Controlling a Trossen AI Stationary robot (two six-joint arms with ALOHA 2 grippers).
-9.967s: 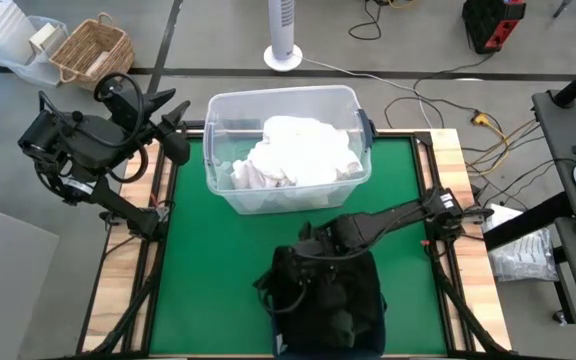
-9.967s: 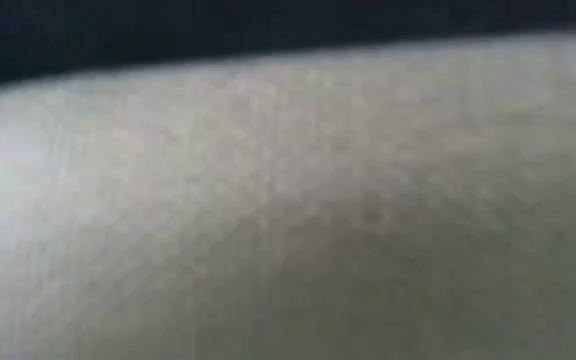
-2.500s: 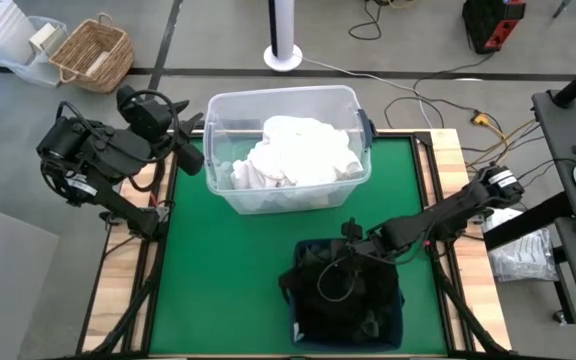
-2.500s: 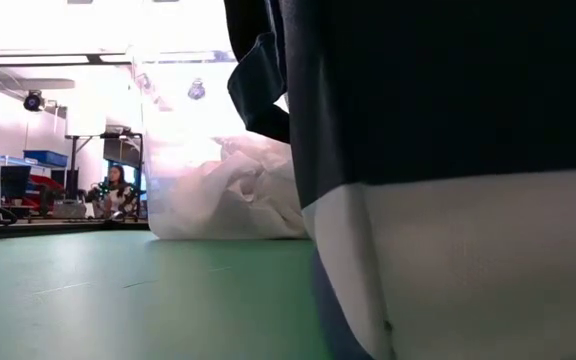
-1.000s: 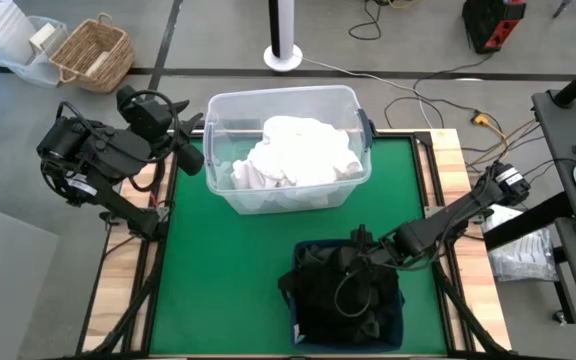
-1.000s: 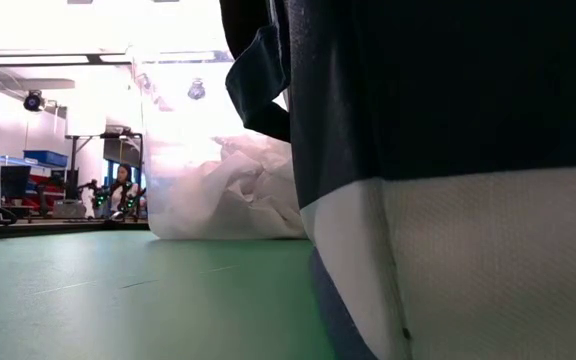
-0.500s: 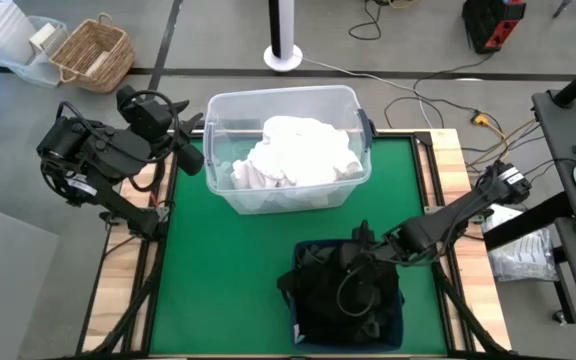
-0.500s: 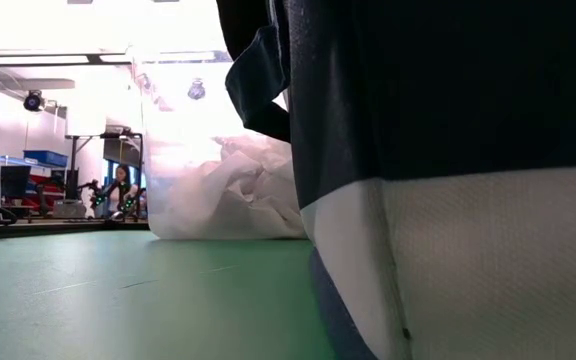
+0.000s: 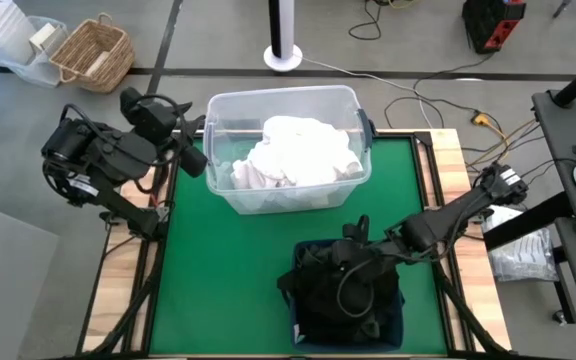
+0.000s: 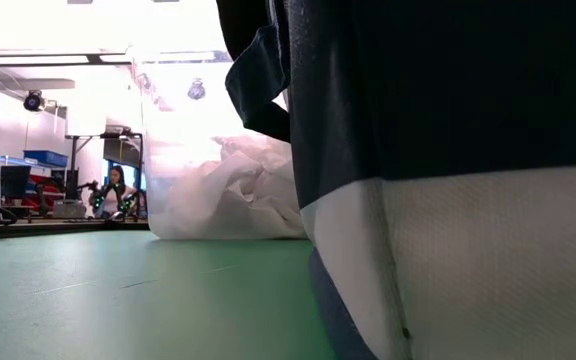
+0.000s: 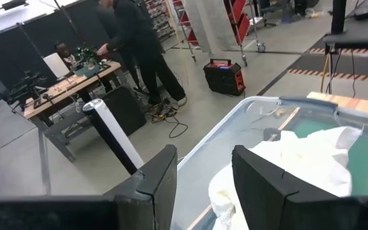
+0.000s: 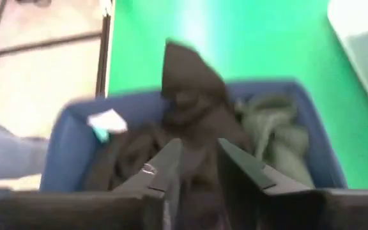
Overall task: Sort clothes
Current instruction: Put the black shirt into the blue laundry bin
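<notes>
Right gripper point(image 9: 351, 243) — fingers parted, nothing gripped — is held directly over the dark crumpled garments point(image 9: 343, 292) heaped in the navy square fabric bin point(image 9: 399, 318); left gripper point(image 9: 190, 140), parted and empty, is parked beside the clear plastic tub point(image 9: 218, 182) — well apart.

Around the table we see a grey concrete floor point(image 9: 218, 40), with a wicker basket point(image 9: 92, 50) and white stacked bins point(image 9: 3, 38) at the upper left of the high view and a white tower fan point(image 9: 283, 35) at the top centre. Cables point(image 9: 438, 75) trail across the floor toward a black and red case point(image 9: 493, 22) at the upper right. In the left wrist view, a person in dark clothes point(image 11: 136, 45) stands by a wooden workbench point(image 11: 69, 86) at the upper left, under bright overhead light.
</notes>
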